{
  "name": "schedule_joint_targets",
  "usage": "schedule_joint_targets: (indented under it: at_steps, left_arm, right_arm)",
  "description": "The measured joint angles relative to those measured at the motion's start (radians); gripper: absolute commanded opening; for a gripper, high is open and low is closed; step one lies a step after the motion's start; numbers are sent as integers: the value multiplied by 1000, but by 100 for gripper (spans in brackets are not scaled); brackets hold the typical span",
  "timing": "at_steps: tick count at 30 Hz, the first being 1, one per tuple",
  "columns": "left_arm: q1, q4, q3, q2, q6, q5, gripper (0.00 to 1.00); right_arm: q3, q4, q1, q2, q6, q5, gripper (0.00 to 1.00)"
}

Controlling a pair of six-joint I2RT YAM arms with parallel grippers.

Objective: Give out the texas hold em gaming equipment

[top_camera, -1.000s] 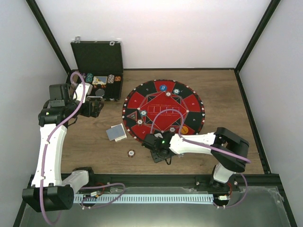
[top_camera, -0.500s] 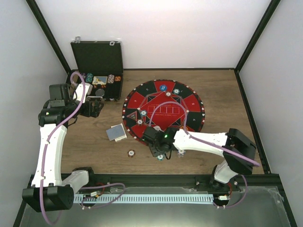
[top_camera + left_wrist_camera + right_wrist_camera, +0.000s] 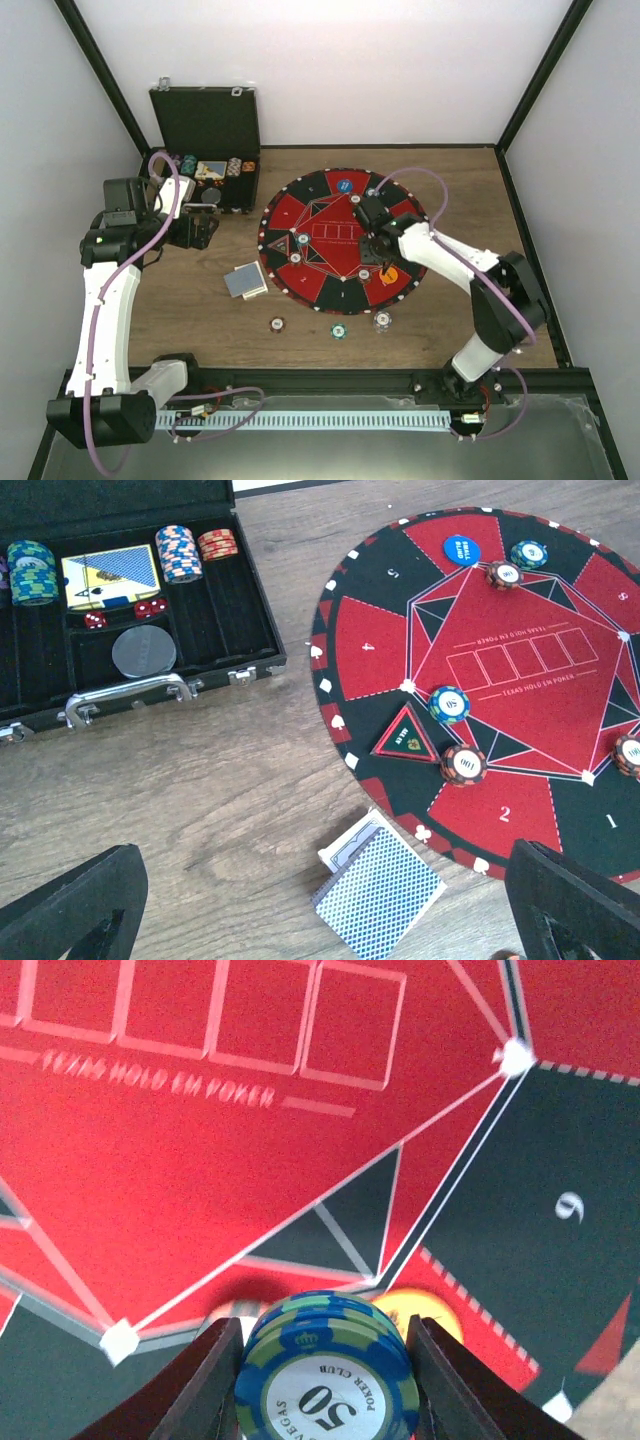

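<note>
One stack of blue-green chips (image 3: pixel 325 1355), pinched in the right gripper (image 3: pixel 322 1385), hangs over the mat (image 3: pixel 150 1160), up from its near rim a second ago: likely another seat's stake.
The top chip reads "50 POKER CLUB"; past the fingers lies the orange disc (image 3: pixel 428 1318), then "TEXAS HOLD EM POKER". The left gripper (image 3: pixel 320 905), spread wide, hovers in front of the chip case; beyond, the blue disc (image 3: pixel 462 548) reads "SMALL BLIND".

Right wrist view: orange disc (image 3: pixel 430 1320) is partly hidden behind right-hand finger and 50 chip (image 3: pixel 325 1380), whose lower rim is cut off by the frame. Left wrist view: fingers (image 3: pixel 75 910) of left gripper (image 3: pixel 325 890) are cropped at bottom edge.
</note>
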Motion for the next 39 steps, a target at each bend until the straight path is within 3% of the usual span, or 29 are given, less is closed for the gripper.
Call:
schedule_joint_targets:
  at_steps: [7, 13, 31, 33, 36, 39]
  left_arm:
    - [0, -8, 13, 0, 1, 0, 100]
    - [0, -8, 17, 0, 1, 0, 100]
    - [0, -8, 17, -3, 1, 0, 100]
    - [0, -8, 17, -8, 1, 0, 100]
    - [0, -8, 17, -14, 1, 3, 100]
    - [0, -8, 17, -15, 0, 8, 100]
  right_arm:
    - [43, 104, -126, 177, -80, -23, 38]
    - [66, 129, -150, 268, -100, -50, 38]
    - [14, 211, -150, 253, -95, -77, 38]
    - [-3, 224, -150, 240, -90, -80, 43]
    - [-18, 225, -150, 227, -87, -82, 62]
    - [-20, 219, -150, 226, -80, -81, 72]
